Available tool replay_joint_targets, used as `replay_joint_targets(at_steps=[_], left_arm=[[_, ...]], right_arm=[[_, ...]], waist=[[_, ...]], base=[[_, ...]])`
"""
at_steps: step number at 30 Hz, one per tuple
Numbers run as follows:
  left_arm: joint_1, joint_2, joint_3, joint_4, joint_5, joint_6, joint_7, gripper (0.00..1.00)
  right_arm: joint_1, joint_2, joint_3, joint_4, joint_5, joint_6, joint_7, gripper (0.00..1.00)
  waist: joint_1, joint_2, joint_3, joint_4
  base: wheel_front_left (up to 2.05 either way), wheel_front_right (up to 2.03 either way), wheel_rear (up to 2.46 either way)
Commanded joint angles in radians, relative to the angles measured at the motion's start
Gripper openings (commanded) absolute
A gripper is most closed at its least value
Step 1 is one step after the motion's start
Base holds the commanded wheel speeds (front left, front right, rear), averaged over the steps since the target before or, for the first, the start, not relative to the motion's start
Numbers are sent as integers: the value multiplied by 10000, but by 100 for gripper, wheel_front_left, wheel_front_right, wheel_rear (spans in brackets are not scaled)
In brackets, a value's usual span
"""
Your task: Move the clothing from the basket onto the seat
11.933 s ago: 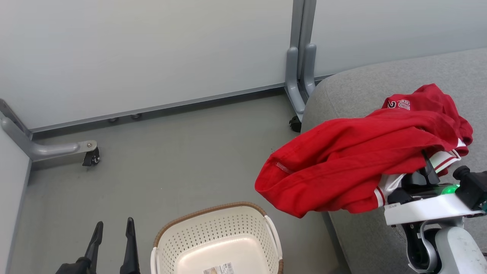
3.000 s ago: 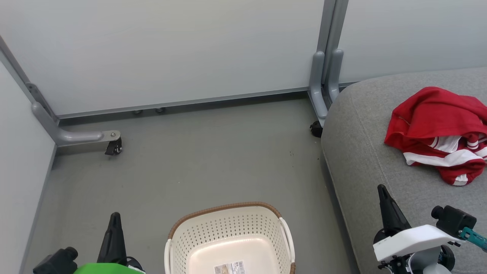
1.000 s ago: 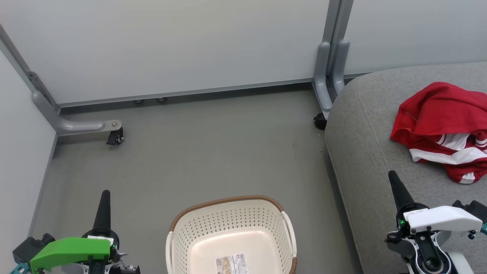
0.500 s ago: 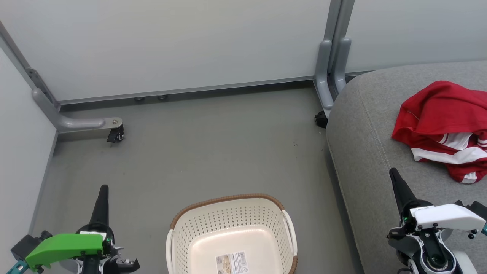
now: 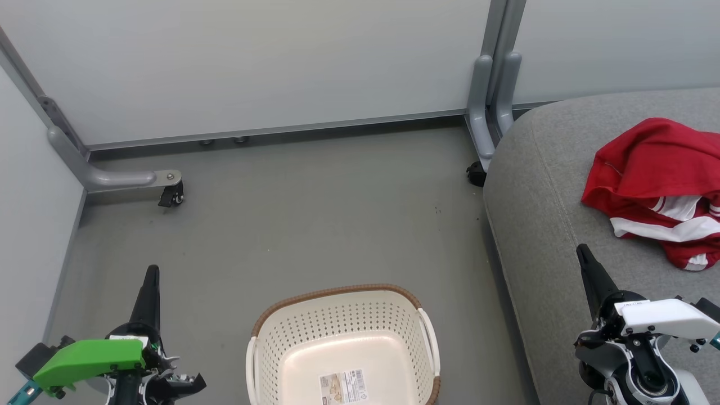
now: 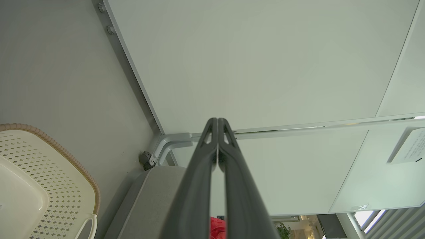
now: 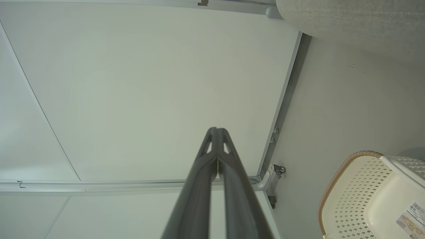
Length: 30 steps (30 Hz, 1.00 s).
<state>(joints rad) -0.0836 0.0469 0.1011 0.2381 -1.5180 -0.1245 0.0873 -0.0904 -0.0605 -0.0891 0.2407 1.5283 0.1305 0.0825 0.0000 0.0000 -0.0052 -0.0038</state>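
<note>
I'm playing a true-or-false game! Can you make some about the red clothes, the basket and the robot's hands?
1. The clothing lies on the seat. True.
2. The basket holds red clothes. False: there are no clothes in it, just a label on its bottom.
3. The left gripper is shut. True.
4. The right gripper grips the clothing. False: it is shut on nothing, apart from the clothing.

One basket [image 5: 337, 291], one grey seat [image 5: 540, 236], one heap of red clothing [image 5: 647, 163], perhaps two garments bundled together, one left gripper [image 5: 151, 272], one right gripper [image 5: 581, 250], two caster wheels [image 5: 170, 197], one label [image 5: 341, 387].
</note>
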Motion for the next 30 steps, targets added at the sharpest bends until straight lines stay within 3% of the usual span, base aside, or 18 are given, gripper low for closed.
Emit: replay_joint_targets(at_steps=[1, 14, 30], left_arm=[[-204, 55, 77, 32, -225, -71, 76, 0], [-345, 59, 154, 91, -980, -90, 294, 0], [-317, 58, 149, 87, -963, -90, 306, 0]], right_arm=[[-162, 3, -62, 8, 195, 4, 75, 0], [-215, 55, -219, 52, 922, 4, 311, 0], [-206, 67, -230, 52, 883, 4, 305, 0]], waist=[[0, 0, 9, 5], [0, 0, 80, 37], [0, 0, 83, 38]], base=[[0, 0, 0], [0, 0, 0], [0, 0, 0]])
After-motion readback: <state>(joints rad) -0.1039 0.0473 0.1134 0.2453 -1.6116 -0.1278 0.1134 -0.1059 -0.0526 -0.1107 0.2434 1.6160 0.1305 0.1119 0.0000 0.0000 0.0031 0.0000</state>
